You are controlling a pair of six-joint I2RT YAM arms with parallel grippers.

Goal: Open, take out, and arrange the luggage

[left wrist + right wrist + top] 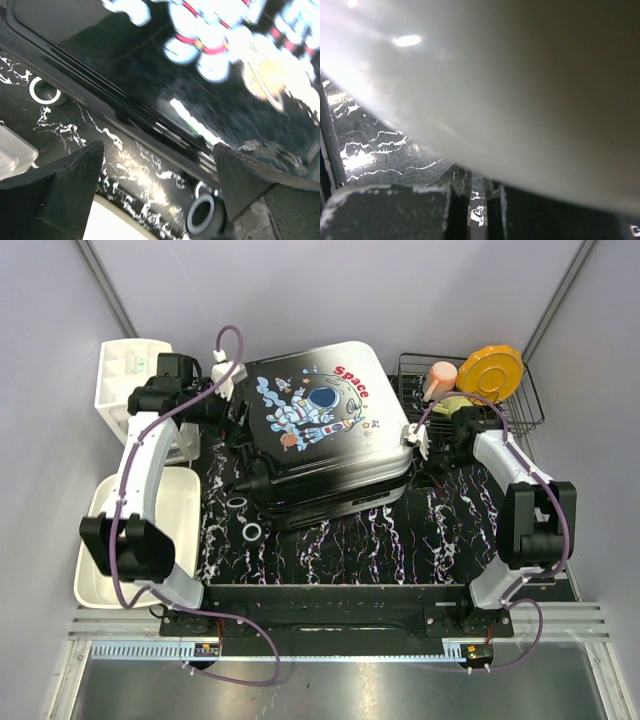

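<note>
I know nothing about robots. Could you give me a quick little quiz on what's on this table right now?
1. True or false: the luggage lies with its astronaut print facing up.
2. Which one has its fingers spread wide apart? A) left gripper B) right gripper
3. Fill in: the orange plate sits in a wire ____ to the right of the luggage.
Key: 1 true; 2 A; 3 wire rack.

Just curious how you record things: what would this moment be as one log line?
luggage: closed, astronaut side up | left gripper: open, at its left side | right gripper: shut, by its white right edge
</note>
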